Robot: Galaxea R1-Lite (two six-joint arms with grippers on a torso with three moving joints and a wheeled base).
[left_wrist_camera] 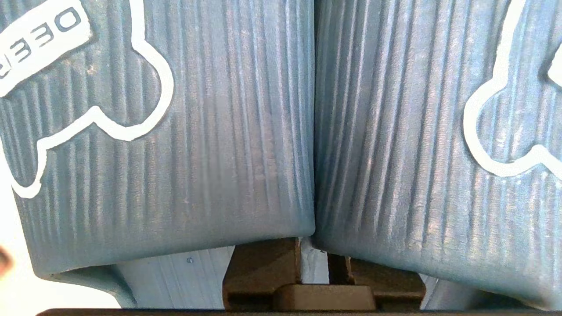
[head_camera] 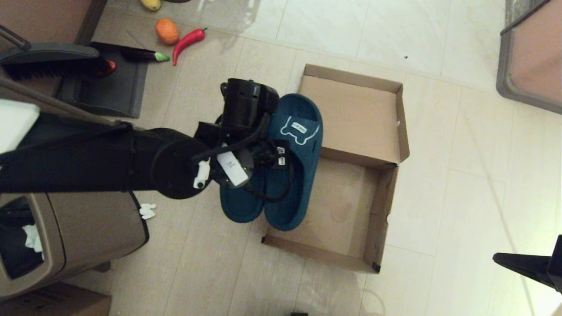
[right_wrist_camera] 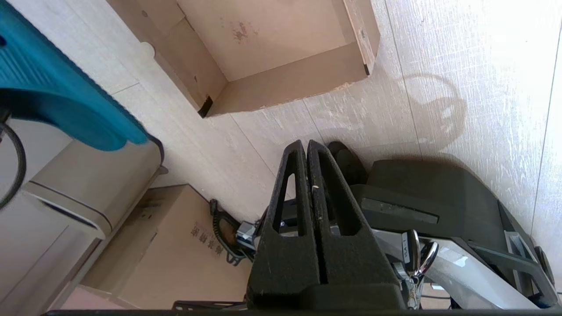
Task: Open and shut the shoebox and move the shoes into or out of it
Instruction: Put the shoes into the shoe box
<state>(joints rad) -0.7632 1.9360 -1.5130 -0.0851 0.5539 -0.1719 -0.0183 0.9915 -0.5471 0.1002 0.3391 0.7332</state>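
Note:
The brown cardboard shoebox (head_camera: 342,210) lies open on the floor, its hinged lid (head_camera: 351,109) folded back flat and its tray bare. My left gripper (head_camera: 268,154) hangs over the tray's left edge, shut on the pair of teal-blue shoes (head_camera: 298,149), which hang side by side. In the left wrist view the two ribbed straps (left_wrist_camera: 197,131) press together, and my left gripper (left_wrist_camera: 314,259) pinches their inner edges. My right gripper (right_wrist_camera: 306,145) is shut on nothing, parked low at the right (head_camera: 522,263). The right wrist view also shows the shoebox (right_wrist_camera: 281,44) and one shoe (right_wrist_camera: 66,101).
A tan trash bin (head_camera: 79,228) with a black liner stands at the left, with a cardboard carton (head_camera: 52,303) below it. A dark dustpan (head_camera: 105,83), an orange (head_camera: 167,31), a red chilli (head_camera: 189,40) and an aubergine (head_camera: 140,55) lie at the far left. A grey-framed panel (head_camera: 531,57) stands at the far right.

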